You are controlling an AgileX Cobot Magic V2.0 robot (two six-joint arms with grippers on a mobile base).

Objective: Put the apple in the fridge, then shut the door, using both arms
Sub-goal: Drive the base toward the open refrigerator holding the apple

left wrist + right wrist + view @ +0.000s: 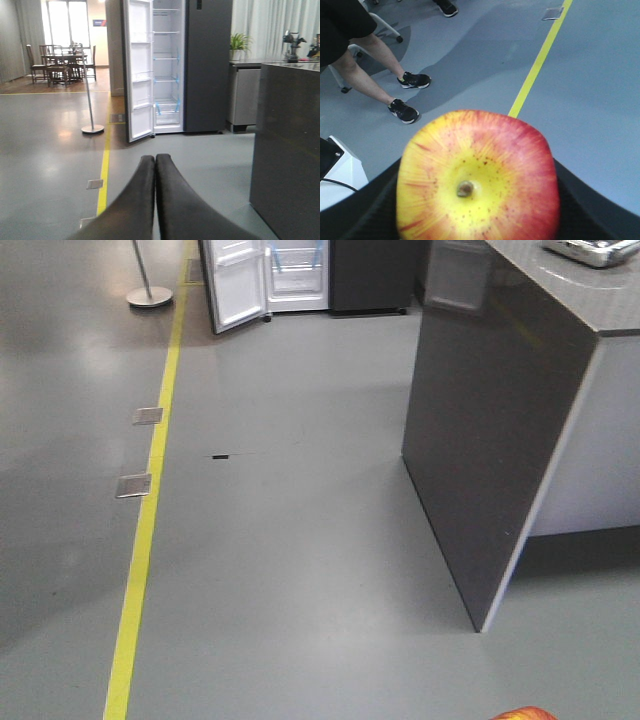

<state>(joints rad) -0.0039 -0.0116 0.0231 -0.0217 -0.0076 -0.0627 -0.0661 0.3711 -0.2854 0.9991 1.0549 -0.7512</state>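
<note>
The apple point(479, 175), red and yellow with its stem dimple facing the camera, fills the right wrist view. My right gripper point(477, 210) is shut on it, with a black finger point(362, 212) on each side. A red sliver of the apple point(522, 714) shows at the bottom edge of the front view. The dark grey fridge point(207, 65) stands far ahead, its white shelved inside point(167, 65) exposed. Its door point(140, 70) is swung open to the left. My left gripper point(155, 160) is shut on nothing, its fingers pressed together and pointing at the fridge. The fridge point(370, 275) and its door point(235, 285) also appear at the top of the front view.
A tall grey-and-white counter unit point(510, 430) stands close on the right. A thin metal pole on a round base point(92, 129) stands left of the door. A yellow floor line point(150, 500) runs toward the fridge. A seated person's legs point(370, 60) and a white box point(337, 172) lie behind.
</note>
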